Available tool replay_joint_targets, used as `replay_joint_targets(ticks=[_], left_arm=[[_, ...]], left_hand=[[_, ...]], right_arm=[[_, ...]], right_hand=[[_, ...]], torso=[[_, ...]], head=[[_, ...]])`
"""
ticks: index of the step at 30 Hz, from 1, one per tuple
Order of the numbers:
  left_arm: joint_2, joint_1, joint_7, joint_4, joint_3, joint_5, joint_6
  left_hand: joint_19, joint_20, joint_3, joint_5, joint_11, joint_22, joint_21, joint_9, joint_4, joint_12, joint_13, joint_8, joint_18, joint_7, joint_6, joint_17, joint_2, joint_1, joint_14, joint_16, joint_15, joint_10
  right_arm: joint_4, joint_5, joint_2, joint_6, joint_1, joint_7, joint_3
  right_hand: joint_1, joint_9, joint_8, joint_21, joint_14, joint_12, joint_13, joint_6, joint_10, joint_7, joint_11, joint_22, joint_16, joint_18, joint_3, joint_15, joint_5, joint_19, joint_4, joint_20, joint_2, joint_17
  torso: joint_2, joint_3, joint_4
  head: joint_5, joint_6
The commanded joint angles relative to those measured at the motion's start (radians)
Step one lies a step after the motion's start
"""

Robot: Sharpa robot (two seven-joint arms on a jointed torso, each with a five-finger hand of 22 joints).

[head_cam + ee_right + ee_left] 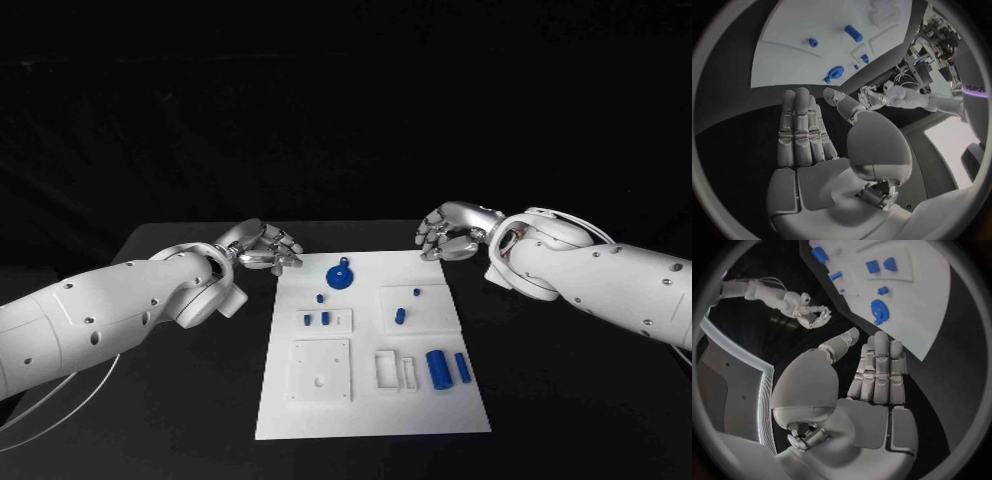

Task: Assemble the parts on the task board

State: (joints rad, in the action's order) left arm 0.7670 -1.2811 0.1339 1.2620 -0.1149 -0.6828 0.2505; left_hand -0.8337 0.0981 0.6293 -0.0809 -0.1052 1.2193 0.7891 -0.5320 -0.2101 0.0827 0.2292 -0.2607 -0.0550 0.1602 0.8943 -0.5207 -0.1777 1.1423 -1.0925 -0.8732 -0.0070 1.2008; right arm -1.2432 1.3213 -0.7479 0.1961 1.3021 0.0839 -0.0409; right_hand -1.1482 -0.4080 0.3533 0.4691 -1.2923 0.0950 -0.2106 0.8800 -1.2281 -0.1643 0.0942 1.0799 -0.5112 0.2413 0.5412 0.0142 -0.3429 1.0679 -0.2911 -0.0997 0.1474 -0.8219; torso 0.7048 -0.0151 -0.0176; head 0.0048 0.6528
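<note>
Both my hands sit at the far end of the board (372,420), 1 off each far corner, over the bare black surface (173,400). Left hand (261,246) holds nothing; in its wrist view the fingers lie straight and side by side, thumb out to the side. Right hand (450,234) is the same: empty, fingers extended flat, thumb apart. Neither touches the board or any part. Parts: the round disc (340,276) lies on the board at its far end, between the 2 hands and the nearest part to the left one. My guess is it sits clearly closer to the left hand than to the right. Its little tab points away from me, so its long axis runs roughly along the board's length. Further toward me are small pegs (326,318) standing in the left block and another peg (400,316) in the right block. Nearest me, on the board's right half, lie the fat cylinder (437,369) and the thin rod (463,368), side by side, both with long axes running along the board, toward and away from me. Those 2 lie on the right arm's side, so I'd judge the right hand the better pick for them, reaching back toward me. Nothing looks assembled yet; I read this as the start.
</note>
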Motion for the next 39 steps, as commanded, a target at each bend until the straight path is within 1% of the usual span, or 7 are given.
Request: replay_joint_targets(ticks=[1, 5, 10, 17, 19, 25, 39], left_arm=[[0.02, -0.002, 0.107, 0.045, 0.001, 0.234, -0.015], [0.036, -0.002, 0.122, 0.081, 0.001, 0.288, -0.028], [0.042, -0.001, 0.129, 0.109, 0.001, 0.323, -0.031], [0.043, -0.001, 0.143, 0.126, 0.001, 0.34, -0.01], [0.044, -0.001, 0.148, 0.13, 0.001, 0.34, -0.006], [0.045, -0.001, 0.168, 0.138, 0.001, 0.358, -0.001], [0.042, -0.001, 0.175, 0.147, 0.001, 0.379, -0.013]], left_hand=[[0.022, -0.007, -0.022, -0.008, -0.005, -0.015, -0.033, 0.0, 0.0, -0.015, -0.008, 0.0, -0.004, -0.003, -0.018, 0.023, 0.001, -0.026, 0.018, 0.062, 0.012, -0.026], [0.041, -0.016, -0.045, -0.01, -0.009, -0.031, -0.071, 0.0, -0.003, -0.016, -0.026, 0.001, 0.005, -0.006, -0.033, 0.043, 0.008, -0.045, 0.02, 0.139, 0.022, -0.053], [0.129, -0.065, -0.055, -0.014, -0.007, -0.056, -0.151, 0.001, -0.015, -0.016, -0.045, -0.001, 0.023, -0.009, -0.046, 0.07, 0.02, -0.054, 0.122, 0.275, 0.078, -0.069], [0.236, -0.137, -0.058, -0.021, -0.01, -0.087, -0.247, 0.009, -0.025, -0.018, -0.08, 0.002, 0.021, -0.012, -0.064, 0.124, 0.025, -0.052, 0.304, 0.439, 0.15, -0.108], [0.248, -0.145, -0.058, -0.021, -0.012, -0.09, -0.262, 0.011, -0.025, -0.018, -0.091, 0.002, 0.02, -0.013, -0.068, 0.13, 0.021, -0.049, 0.315, 0.455, 0.156, -0.124], [0.334, -0.159, -0.064, -0.021, -0.014, -0.085, -0.31, 0.016, -0.016, -0.017, -0.121, 0.002, 0.055, -0.019, -0.081, 0.15, 0.014, -0.04, 0.384, 0.505, 0.163, -0.166], [0.324, -0.165, -0.064, -0.023, -0.055, -0.063, -0.304, 0.018, -0.003, -0.01, -0.135, -0.007, 0.047, 0.014, -0.072, 0.145, 0.023, -0.031, 0.374, 0.504, 0.179, -0.158]], right_arm=[[-0.023, 0.212, -0.006, -0.014, -0.009, -0.022, -0.009], [-0.04, 0.3, -0.008, -0.007, -0.022, -0.042, -0.015], [-0.051, 0.38, -0.007, -0.004, -0.032, -0.062, -0.031], [-0.057, 0.423, 0.0, -0.01, -0.051, -0.08, -0.04], [-0.055, 0.433, 0.005, -0.006, -0.056, -0.084, -0.043], [-0.044, 0.453, 0.021, 0.012, -0.068, -0.103, -0.046], [-0.03, 0.484, 0.049, 0.004, -0.081, -0.123, -0.058]], right_hand=[[-0.015, -0.003, 0.004, 0.039, -0.032, 0.003, -0.006, 0.01, -0.005, 0.001, -0.008, 0.027, -0.05, 0.02, 0.003, 0.012, 0.012, 0.048, -0.001, 0.025, 0.002, -0.044], [-0.021, -0.007, 0.005, 0.093, -0.07, 0.003, -0.012, 0.019, -0.012, 0.007, -0.018, 0.067, -0.125, 0.02, 0.011, 0.019, 0.031, 0.102, -0.001, 0.054, 0.011, -0.095], [-0.017, -0.009, 0.002, 0.16, -0.08, -0.007, -0.015, 0.03, -0.012, 0.01, -0.018, 0.129, -0.226, 0.02, 0.039, 0.022, 0.035, 0.139, 0.001, 0.086, 0.017, -0.155], [-0.01, -0.009, -0.001, 0.209, -0.077, -0.023, -0.006, 0.038, -0.003, 0.014, -0.016, 0.177, -0.308, 0.02, 0.072, 0.021, 0.053, 0.162, 0.001, 0.101, 0.024, -0.187], [-0.009, -0.009, -0.002, 0.215, -0.076, -0.026, -0.003, 0.039, 0.003, 0.015, -0.014, 0.184, -0.32, 0.02, 0.077, 0.019, 0.056, 0.166, 0.001, 0.102, 0.025, -0.19], [-0.007, -0.008, -0.005, 0.219, -0.069, -0.03, 0.005, 0.036, 0.018, 0.013, -0.009, 0.191, -0.334, 0.02, 0.088, 0.014, 0.066, 0.165, 0.002, 0.104, 0.029, -0.191], [0.005, -0.008, -0.003, 0.232, -0.06, -0.022, 0.018, 0.048, 0.014, 0.013, -0.009, 0.211, -0.368, 0.02, 0.137, 0.014, 0.125, 0.171, 0.011, 0.108, 0.036, -0.181]], torso=[[0.0, 0.0006, 0.0011], [0.001, 0.0012, 0.0019], [0.001, 0.0021, 0.0011], [0.001, 0.0018, 0.001], [0.001, 0.0018, 0.0008], [0.002, 0.001, 0.0003], [0.002, 0.0009, 0.0005]], head=[[-0.005, -0.005], [-0.01, -0.008], [-0.022, -0.015], [-0.029, -0.017], [-0.029, -0.017], [-0.026, -0.014], [-0.023, -0.01]])
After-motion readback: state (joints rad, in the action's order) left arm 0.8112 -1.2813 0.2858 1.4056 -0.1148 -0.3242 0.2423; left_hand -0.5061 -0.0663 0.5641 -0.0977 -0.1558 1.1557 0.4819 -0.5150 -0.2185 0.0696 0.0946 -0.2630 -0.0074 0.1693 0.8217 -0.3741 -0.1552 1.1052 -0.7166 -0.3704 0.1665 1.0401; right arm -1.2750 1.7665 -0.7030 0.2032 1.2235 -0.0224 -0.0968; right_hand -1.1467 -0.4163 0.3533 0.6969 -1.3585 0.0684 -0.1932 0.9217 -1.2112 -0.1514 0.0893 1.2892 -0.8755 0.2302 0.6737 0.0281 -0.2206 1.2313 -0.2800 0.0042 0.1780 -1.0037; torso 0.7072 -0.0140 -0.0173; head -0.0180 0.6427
